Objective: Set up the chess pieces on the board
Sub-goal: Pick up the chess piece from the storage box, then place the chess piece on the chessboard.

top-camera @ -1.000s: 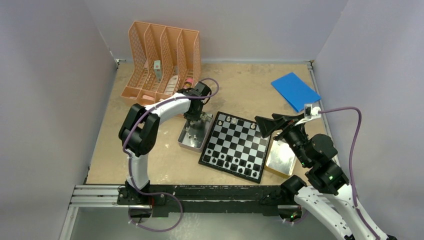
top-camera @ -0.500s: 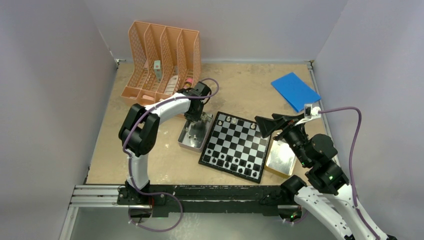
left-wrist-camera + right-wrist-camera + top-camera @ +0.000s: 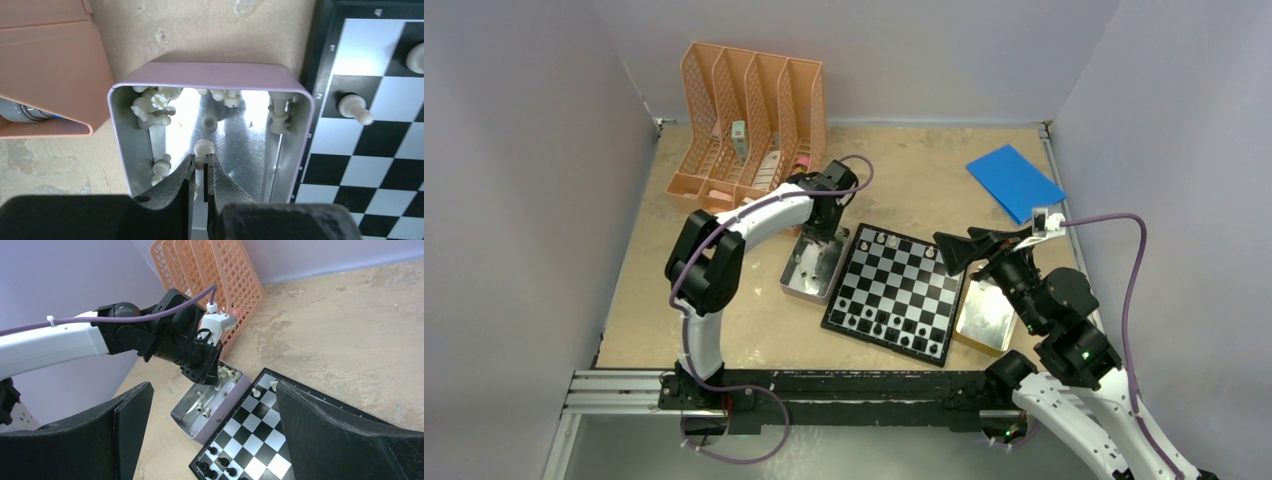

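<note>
Left fingers (image 3: pixel 181 176) clamp a white pawn (image 3: pixel 204 148), long axis along them, base outward, above the tin (image 3: pixel 200 68); right fingers (image 3: pixel 125 425) gape.

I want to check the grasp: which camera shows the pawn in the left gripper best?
Left wrist: the white pawn sits close up, pinched in the left gripper above the tin. Top external hides it under the left arm; right wrist shows the gripper over the tin, but the pawn is too small.
</note>
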Action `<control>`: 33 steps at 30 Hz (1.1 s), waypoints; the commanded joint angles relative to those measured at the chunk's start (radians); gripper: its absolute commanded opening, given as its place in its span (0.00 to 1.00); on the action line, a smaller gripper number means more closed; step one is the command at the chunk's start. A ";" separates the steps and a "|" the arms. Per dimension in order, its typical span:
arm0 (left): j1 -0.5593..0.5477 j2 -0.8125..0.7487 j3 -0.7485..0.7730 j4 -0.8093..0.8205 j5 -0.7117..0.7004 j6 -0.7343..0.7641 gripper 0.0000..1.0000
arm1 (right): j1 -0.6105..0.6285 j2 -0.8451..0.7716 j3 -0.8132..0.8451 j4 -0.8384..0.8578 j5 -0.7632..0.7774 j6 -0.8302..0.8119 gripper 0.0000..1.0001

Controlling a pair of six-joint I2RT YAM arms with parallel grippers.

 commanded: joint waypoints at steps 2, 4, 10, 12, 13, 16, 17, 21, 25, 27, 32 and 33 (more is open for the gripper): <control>-0.022 -0.021 0.078 -0.047 -0.009 -0.007 0.07 | 0.005 0.003 0.013 0.046 -0.008 -0.018 0.95; -0.027 -0.034 0.095 -0.050 0.011 -0.004 0.07 | 0.005 0.005 0.010 0.048 -0.010 -0.018 0.95; -0.029 -0.079 0.130 -0.036 0.067 0.011 0.07 | 0.005 0.005 0.007 0.051 -0.014 -0.016 0.95; -0.030 -0.089 0.143 -0.026 0.090 0.012 0.07 | 0.005 0.002 0.009 0.049 -0.014 -0.018 0.95; -0.032 -0.095 0.144 -0.014 0.104 0.016 0.07 | 0.005 0.000 0.009 0.051 -0.014 -0.018 0.95; -0.040 -0.094 0.151 0.013 0.138 0.026 0.08 | 0.006 -0.005 0.008 0.055 -0.019 -0.018 0.95; -0.046 -0.088 0.162 0.010 0.138 0.026 0.08 | 0.005 -0.007 0.006 0.056 -0.023 -0.018 0.95; -0.086 -0.052 0.211 -0.014 0.100 0.025 0.08 | 0.005 -0.018 0.005 0.060 -0.037 -0.018 0.95; -0.119 -0.020 0.246 -0.013 0.074 0.017 0.08 | 0.005 -0.021 0.008 0.059 -0.046 -0.021 0.95; -0.131 0.000 0.267 -0.007 0.078 0.011 0.08 | 0.005 -0.020 0.008 0.060 -0.049 -0.023 0.95; -0.169 0.073 0.324 0.004 0.080 0.002 0.08 | 0.005 -0.023 0.009 0.058 -0.050 -0.025 0.95; -0.175 0.090 0.338 0.000 0.075 -0.002 0.08 | 0.005 -0.024 0.010 0.058 -0.051 -0.024 0.95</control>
